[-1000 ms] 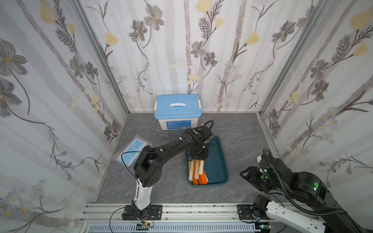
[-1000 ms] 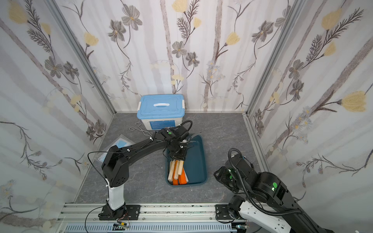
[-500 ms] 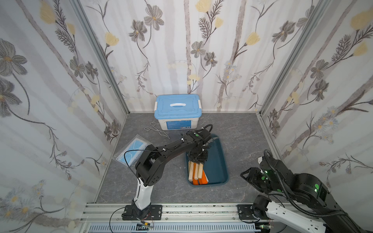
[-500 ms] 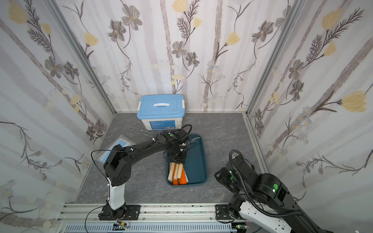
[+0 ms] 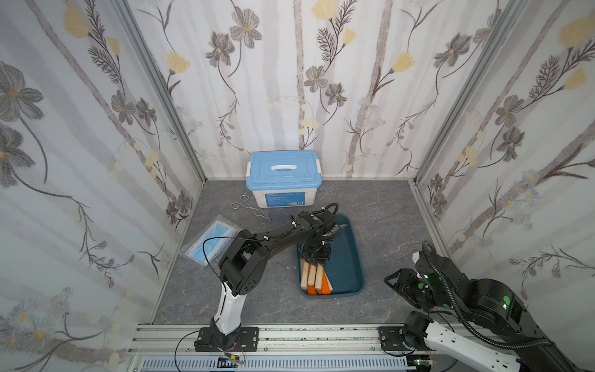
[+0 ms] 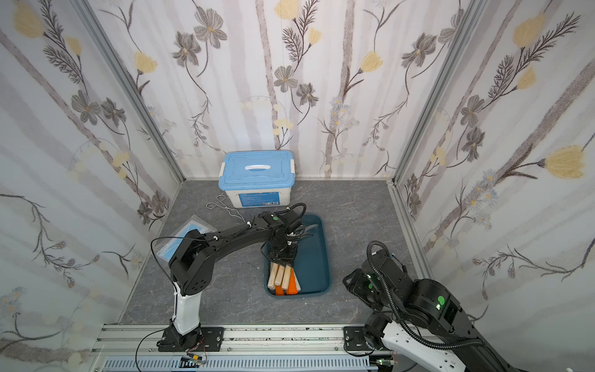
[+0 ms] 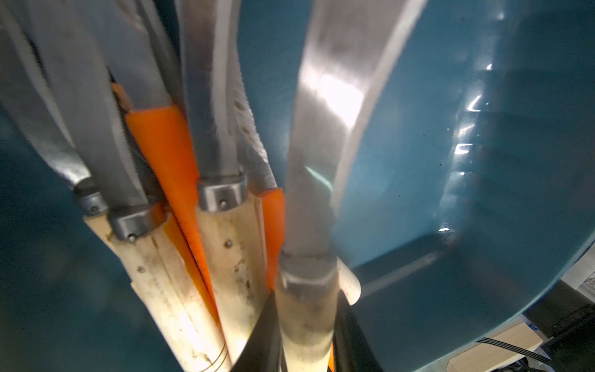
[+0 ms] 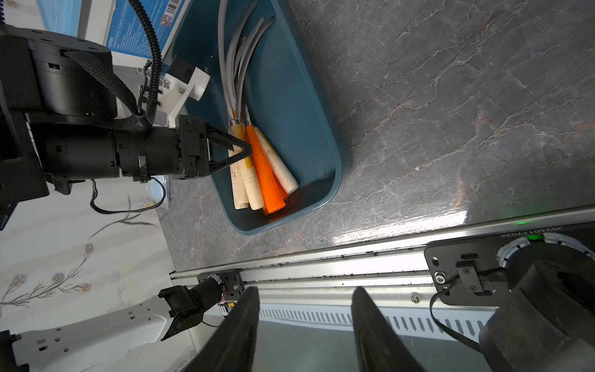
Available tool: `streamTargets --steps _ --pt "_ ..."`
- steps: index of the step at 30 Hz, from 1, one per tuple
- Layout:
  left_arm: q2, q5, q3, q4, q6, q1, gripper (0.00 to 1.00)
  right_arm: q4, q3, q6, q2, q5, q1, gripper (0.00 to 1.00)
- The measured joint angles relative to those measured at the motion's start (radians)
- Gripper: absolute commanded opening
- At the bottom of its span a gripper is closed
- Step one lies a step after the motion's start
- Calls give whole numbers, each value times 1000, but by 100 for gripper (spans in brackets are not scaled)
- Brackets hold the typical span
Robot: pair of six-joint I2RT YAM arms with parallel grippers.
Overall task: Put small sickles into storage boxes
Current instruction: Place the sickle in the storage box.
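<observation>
Jaws of the left gripper pinched on the pale handle of one sickle, low inside the teal tray; jaws of the right gripper apart, empty, well away. Best to ease down until the handle rests beside the other sickles, blade in line with theirs, then release. Possibly touching the pile, hard to tell. Behind the left jaws: lidded box, wire tongs, mask packet; none in the way.
</observation>
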Motion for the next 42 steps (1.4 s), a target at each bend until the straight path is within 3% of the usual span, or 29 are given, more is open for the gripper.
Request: streamTargets --steps 10,14,31,42 --pt "0 6 -16 3 -5 0 0 0 -4 0 -1 0 0 49" --pt "0 6 -16 3 -5 1 9 0 -4 0 -2 0 0 49" --pt "-6 -14 -16 3 -5 1 31 0 -10 0 -5 0 0 49" --pt "-14 -16 -16 5 3 1 38 0 -13 0 -8 0 0 50"
